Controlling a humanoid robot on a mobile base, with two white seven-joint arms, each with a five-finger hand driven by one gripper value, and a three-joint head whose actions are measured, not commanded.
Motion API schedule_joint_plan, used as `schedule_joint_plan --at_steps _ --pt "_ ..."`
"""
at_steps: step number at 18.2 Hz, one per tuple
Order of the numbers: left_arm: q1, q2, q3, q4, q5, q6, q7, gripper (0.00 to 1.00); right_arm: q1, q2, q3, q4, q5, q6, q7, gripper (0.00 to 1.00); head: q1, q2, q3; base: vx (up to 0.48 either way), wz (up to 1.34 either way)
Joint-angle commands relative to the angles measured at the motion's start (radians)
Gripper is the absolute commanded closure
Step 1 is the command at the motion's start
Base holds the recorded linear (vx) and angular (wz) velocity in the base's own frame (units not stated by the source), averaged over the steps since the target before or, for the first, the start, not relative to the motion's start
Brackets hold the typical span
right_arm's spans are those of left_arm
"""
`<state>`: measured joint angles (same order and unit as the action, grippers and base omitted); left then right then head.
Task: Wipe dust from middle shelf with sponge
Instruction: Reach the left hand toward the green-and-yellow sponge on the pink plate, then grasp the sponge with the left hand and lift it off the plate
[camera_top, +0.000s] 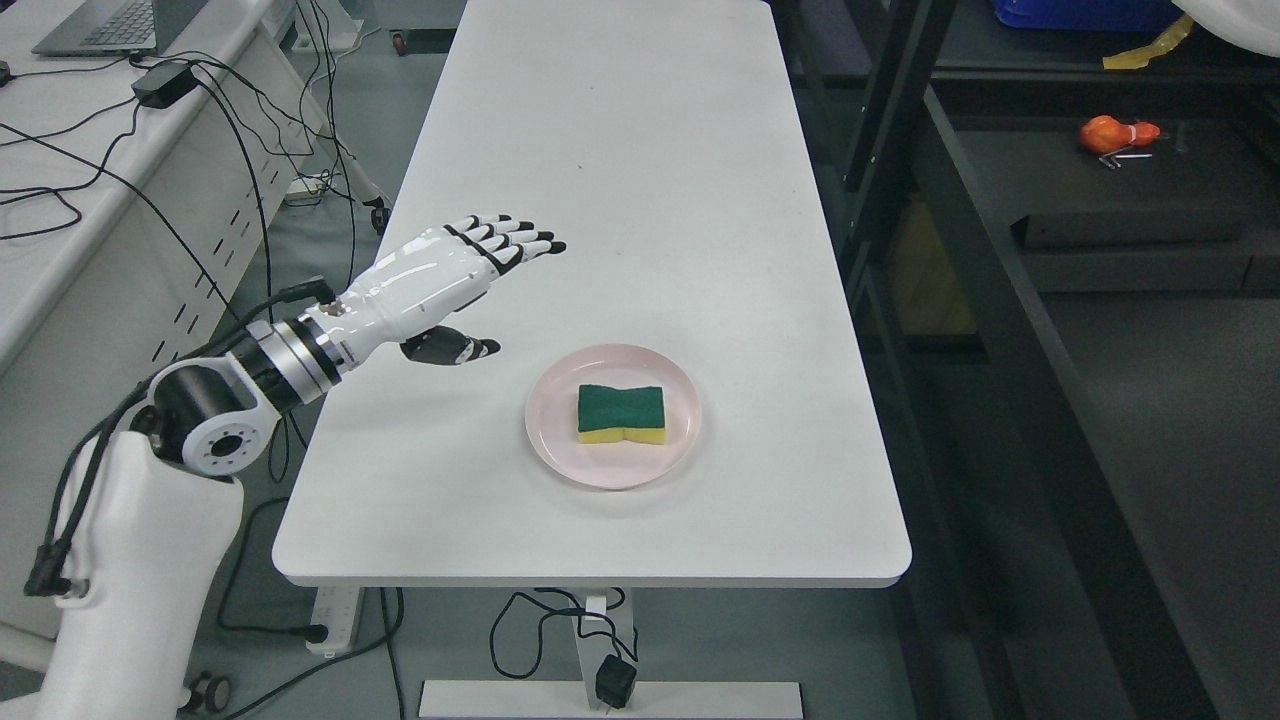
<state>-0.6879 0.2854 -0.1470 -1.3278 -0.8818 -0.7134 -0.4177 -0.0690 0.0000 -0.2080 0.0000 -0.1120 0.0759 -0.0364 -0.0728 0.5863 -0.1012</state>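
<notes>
White and glossy, the left hand (455, 280) hovers above the table (640, 180), fingers extended, empty. Well apart, to its lower right, the sponge (621, 414) lies flat on a pink plate (560, 440): green scouring top, yellow underside, pinched waist.

A green-topped, yellow-bottomed sponge (621, 414) lies on a pale pink plate (560, 432) atop a white table (640, 180).

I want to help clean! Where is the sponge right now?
In the head view, the sponge lies on the pink plate near the front of the white table, right of the robot's open left hand.
</notes>
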Motion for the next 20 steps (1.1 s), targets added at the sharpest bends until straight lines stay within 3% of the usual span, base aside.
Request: schedule_joint_plan --at_steps 1,5,14,20 --pt "-0.09 -0.083 -0.337 0.125 -0.302 -0.003 0.0 0.05 0.0 -0.017 -0.001 -0.017 0.0 0.001 0.0 0.0 0.0 0.0 0.0 0.0 0.0" --pt "-0.108 -0.163 -0.404 0.156 -0.382 -0.003 0.002 0.05 0.0 -0.017 -0.001 -0.017 0.0 0.001 0.0 0.0 0.0 0.0 0.0 0.0 0.0" --pt "-0.102 -0.186 -0.482 0.167 -0.418 0.002 -0.001 0.08 0.0 -0.017 -0.001 -0.017 0.0 0.001 0.0 0.0 0.0 0.0 0.0 0.0 0.0" --pt "-0.078 -0.186 -0.433 0.148 -0.414 0.003 -0.004 0.21 0.0 -0.017 0.001 -0.017 0.0 0.001 0.0 0.0 0.0 0.0 0.0 0.0 0.0"
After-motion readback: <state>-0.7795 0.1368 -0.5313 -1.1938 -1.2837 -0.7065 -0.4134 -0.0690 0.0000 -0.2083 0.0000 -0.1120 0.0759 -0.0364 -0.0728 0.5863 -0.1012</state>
